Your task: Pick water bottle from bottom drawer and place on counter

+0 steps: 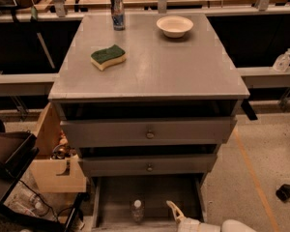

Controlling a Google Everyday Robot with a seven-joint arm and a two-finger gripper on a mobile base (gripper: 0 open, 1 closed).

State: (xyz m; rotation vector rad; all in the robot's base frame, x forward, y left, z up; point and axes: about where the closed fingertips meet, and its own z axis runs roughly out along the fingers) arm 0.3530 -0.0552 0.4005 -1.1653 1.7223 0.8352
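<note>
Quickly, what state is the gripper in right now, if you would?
Gripper: wide open; in the bottom drawer, right of the water bottle, apart from it.

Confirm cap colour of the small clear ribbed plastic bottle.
White, in camera view. Pale gripper sits right of the bottle, over the grey drawer.
</note>
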